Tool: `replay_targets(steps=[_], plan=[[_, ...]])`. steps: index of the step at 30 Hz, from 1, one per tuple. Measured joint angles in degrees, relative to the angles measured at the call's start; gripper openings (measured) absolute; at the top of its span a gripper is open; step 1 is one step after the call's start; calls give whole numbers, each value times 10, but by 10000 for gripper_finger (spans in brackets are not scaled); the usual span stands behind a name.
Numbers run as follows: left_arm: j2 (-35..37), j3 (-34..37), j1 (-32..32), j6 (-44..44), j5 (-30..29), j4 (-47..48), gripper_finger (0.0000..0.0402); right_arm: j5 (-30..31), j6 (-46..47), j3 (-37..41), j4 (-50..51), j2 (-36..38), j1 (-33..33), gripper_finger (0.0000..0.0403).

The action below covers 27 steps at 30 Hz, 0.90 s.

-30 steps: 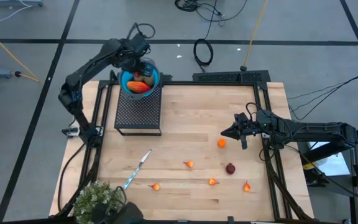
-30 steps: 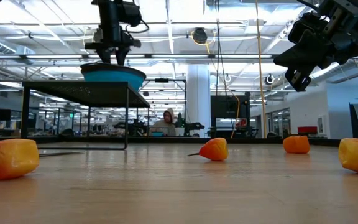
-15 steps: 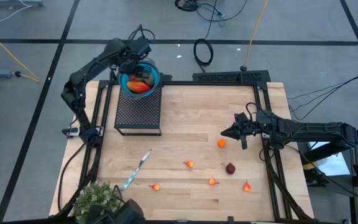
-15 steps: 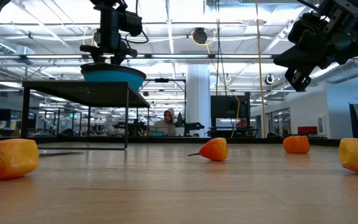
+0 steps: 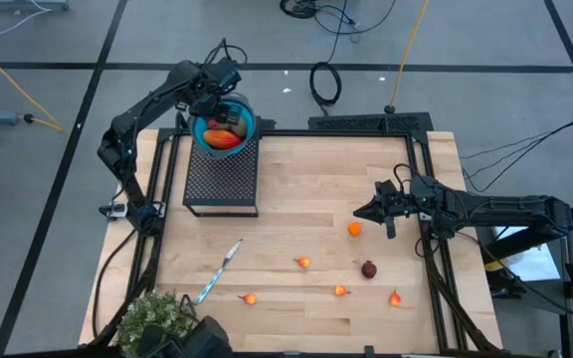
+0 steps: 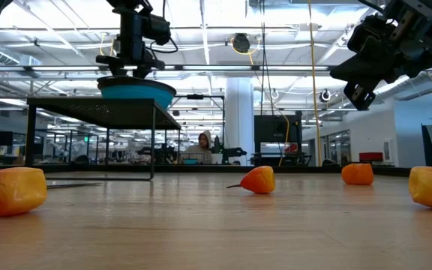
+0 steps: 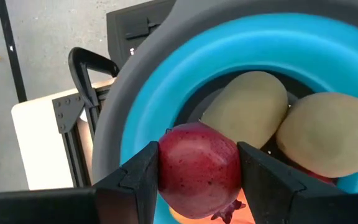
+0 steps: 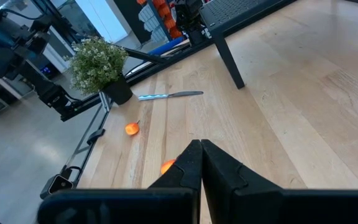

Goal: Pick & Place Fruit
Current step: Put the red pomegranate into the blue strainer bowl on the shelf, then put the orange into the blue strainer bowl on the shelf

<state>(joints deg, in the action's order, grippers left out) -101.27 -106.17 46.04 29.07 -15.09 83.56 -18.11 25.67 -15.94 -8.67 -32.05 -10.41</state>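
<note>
A blue bowl [image 5: 250, 121] stands on a black mesh stand [image 5: 222, 174] at the table's far left. Two olive-brown ovals [image 7: 247, 109] and a red-orange piece [image 5: 225, 140] lie in it. My left gripper [image 5: 219, 102] points down over the bowl, shut on a dark red ball [image 7: 199, 168]. On the wood lie small orange fruits [image 5: 354, 228], [image 5: 302, 263], [image 5: 340, 290] and a second dark red ball [image 5: 368, 268]. My right gripper [image 5: 359, 212] hovers shut above the table's right half, beside the orange fruit, touching nothing. My left gripper pinches the dark red ball between its two fingers [image 7: 143, 177], one on each of the ball's opposite sides [image 7: 166, 171]. The fingers come from above, pointing steeply down into the bowl. The ball sits over the olive-brown ovals; whether it rests on them I cannot tell.
A blue-handled knife [image 5: 220, 268] lies near the table's left middle, and a bushy green plant [image 5: 152, 318] stands at the near left corner. More orange bits [image 5: 251, 297], [image 5: 395, 297] lie near the front edge. Black frame rails [image 5: 436, 288] run along the sides.
My left gripper has tipped a little over the blue bowl and shifted slightly toward the table's far left, staying above the bowl.
</note>
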Motion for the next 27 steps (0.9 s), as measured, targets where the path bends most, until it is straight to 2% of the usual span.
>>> replay_targets(steps=[12,16,22,27], plan=[[0,0,0,-3,0,-2,290,0,6,0,0,0,0,1],[0,-5,0,-1,3,1,314,0,6,0,0,0,0,2],[31,-42,-21,2,3,-1,318,-2,-3,0,-2,0,0,1],[79,-54,-85,12,4,-38,294,-31,-14,0,-26,0,0,0]])
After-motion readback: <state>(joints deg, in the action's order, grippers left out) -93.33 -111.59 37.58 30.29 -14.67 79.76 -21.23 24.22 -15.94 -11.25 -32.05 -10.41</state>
